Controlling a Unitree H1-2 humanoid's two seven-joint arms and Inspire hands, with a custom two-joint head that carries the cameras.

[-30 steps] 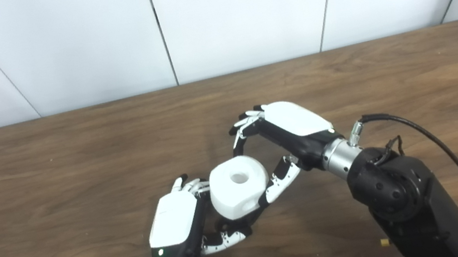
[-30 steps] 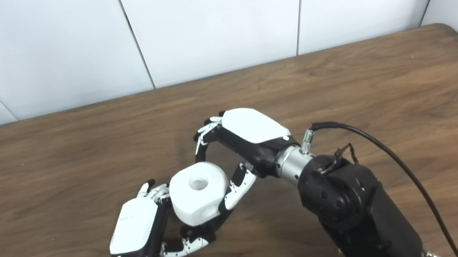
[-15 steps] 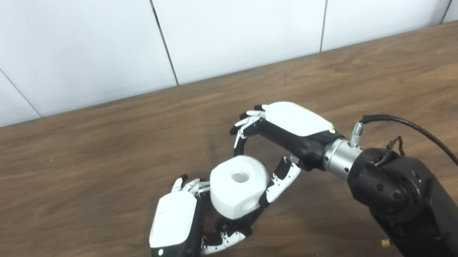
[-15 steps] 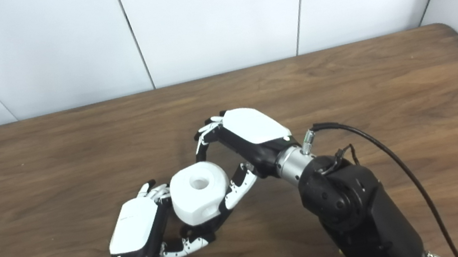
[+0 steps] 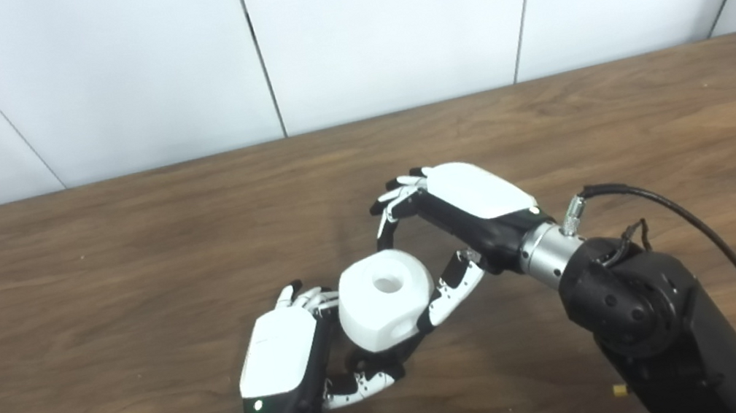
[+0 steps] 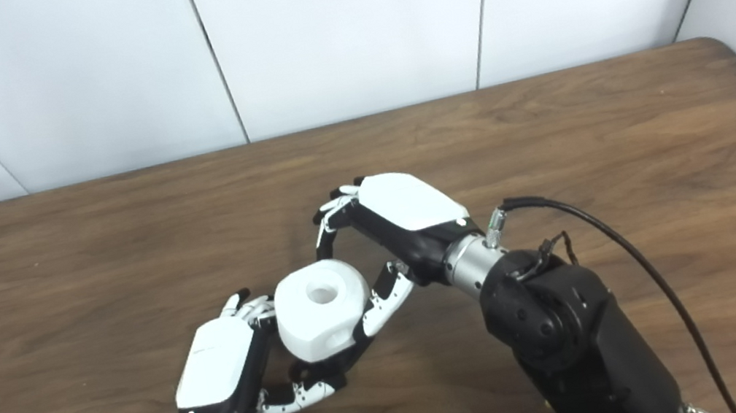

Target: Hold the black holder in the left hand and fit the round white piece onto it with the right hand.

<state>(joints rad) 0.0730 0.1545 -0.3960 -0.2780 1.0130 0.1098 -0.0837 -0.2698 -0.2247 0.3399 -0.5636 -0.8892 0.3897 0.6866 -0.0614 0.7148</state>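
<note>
A round white piece with a hole in its top face is seen above the wooden table. It is flanked by the left robot hand, whose fingers are curled beneath and beside it, where a black part is partly hidden. The right robot hand is spread, with its thumb laid against the piece's right side and a finger curled down to its far edge.

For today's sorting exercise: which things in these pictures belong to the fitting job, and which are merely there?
Part of the job:
round white piece, between both hands
black holder, mostly hidden beneath it
left hand
right hand, fingers spread

Merely there:
wooden table
black cable on the right arm
</note>
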